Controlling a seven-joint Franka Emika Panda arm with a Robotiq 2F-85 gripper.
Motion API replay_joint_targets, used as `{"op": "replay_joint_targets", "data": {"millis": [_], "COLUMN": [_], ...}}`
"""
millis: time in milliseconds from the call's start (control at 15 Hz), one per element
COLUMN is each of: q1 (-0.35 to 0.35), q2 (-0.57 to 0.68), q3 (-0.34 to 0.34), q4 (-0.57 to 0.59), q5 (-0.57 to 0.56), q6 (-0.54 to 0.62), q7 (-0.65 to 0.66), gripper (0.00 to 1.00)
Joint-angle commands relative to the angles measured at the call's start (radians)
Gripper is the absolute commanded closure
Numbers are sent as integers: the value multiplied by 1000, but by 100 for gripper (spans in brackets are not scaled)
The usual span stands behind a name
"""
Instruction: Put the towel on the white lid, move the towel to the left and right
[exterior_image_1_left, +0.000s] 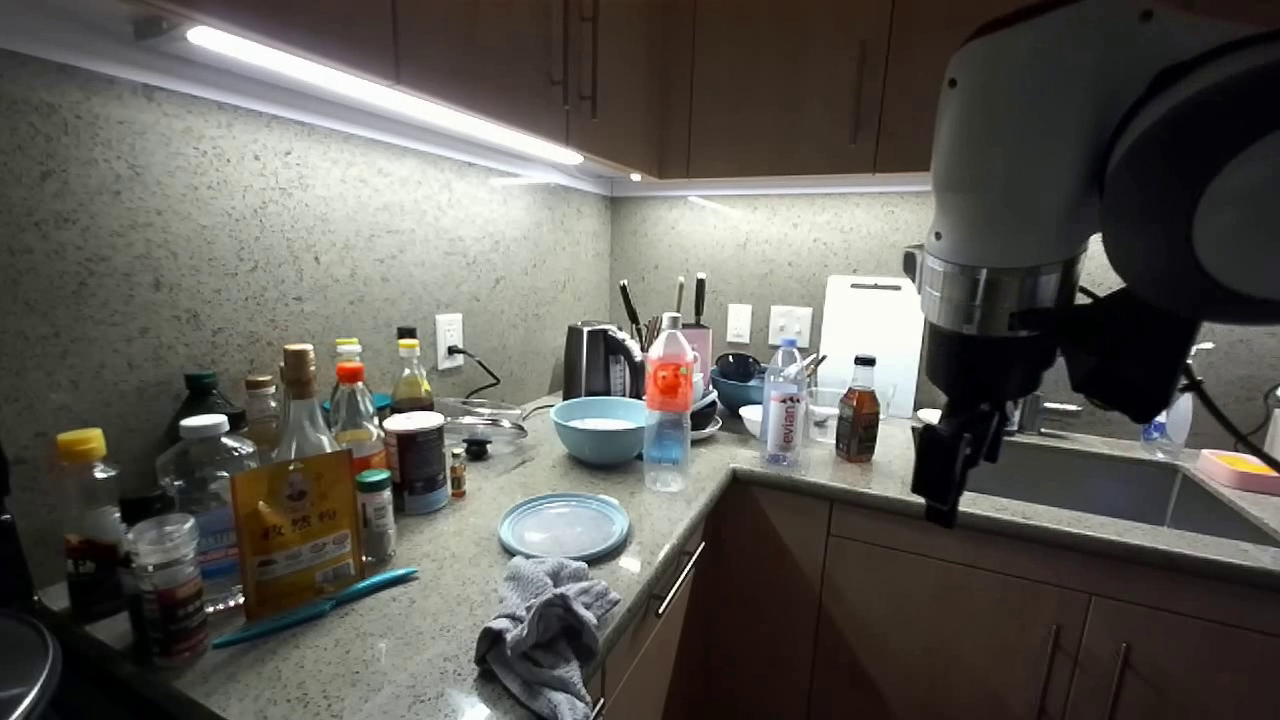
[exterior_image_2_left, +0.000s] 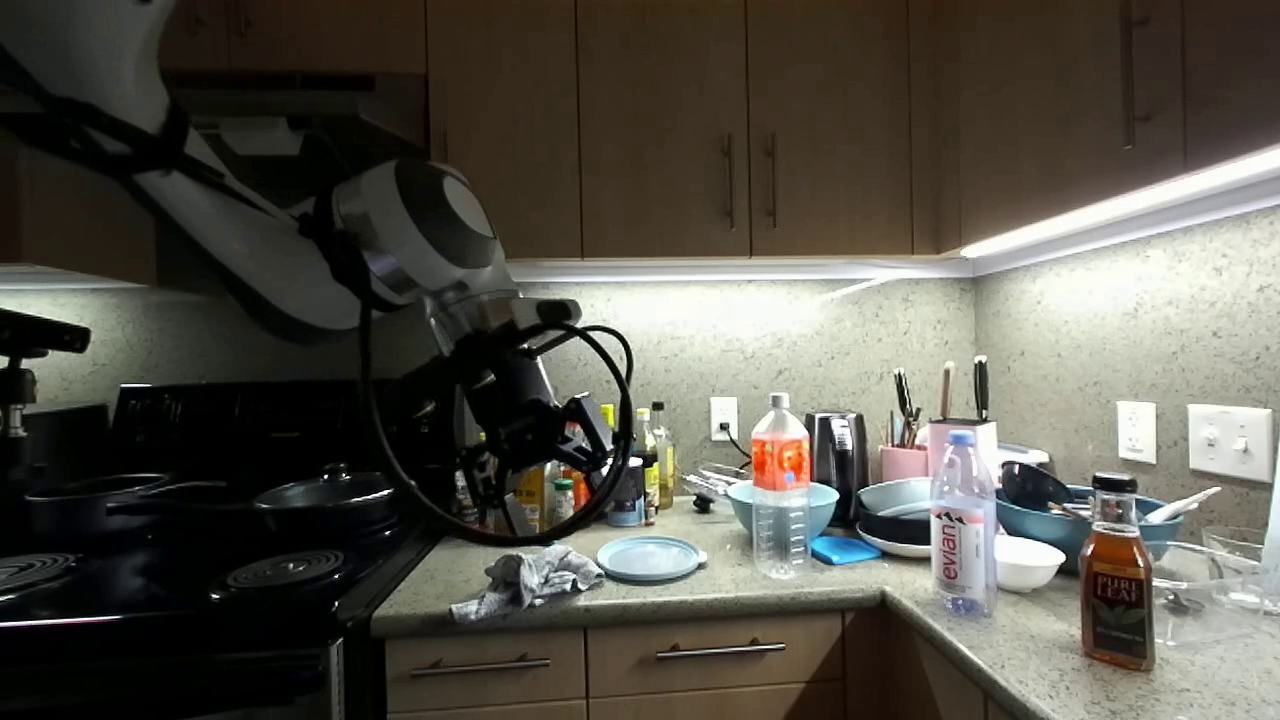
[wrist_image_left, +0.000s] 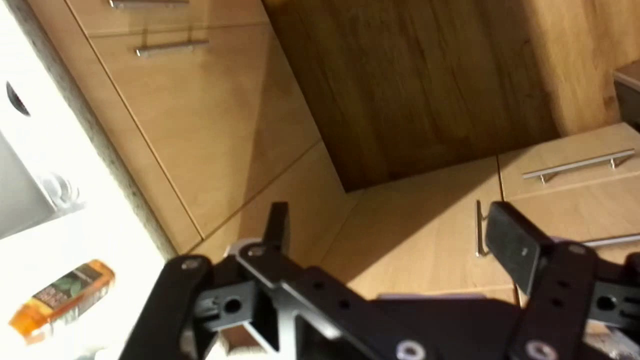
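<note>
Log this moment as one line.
jaws: open, empty | towel: crumpled on counter, beside lid | lid: flat, uncovered

grey towel (exterior_image_1_left: 548, 630) crumpled, just beside round pale-blue lid (exterior_image_1_left: 565, 527); lid lying flat.

"evian" runs up the label of the blue-capped water bottle (exterior_image_2_left: 963, 540), legible in both exterior views; "PURE LEAF" is on the dark label of the black-capped tea bottle (exterior_image_2_left: 1117, 575), right of the water bottle in an exterior view, with the line under it too small to read. Yellow packet (exterior_image_1_left: 298, 535), well left of the water bottle in an exterior view, carries large Chinese characters, last two legible as 然粉. Print on the orange-labelled bottle (exterior_image_1_left: 668, 405), also left of the water bottle: too blurred.
</note>
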Motion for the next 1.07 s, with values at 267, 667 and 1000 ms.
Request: {"op": "replay_joint_targets", "data": {"millis": [267, 667, 1000], "q1": [66, 52, 89], "q2": [178, 177, 264], "q3": [-65, -49, -57], "q4": [17, 18, 85], "q5": [45, 24, 81], "q6": [419, 400, 461], "q7": [-275, -233, -295], "gripper": [0, 0, 0]}}
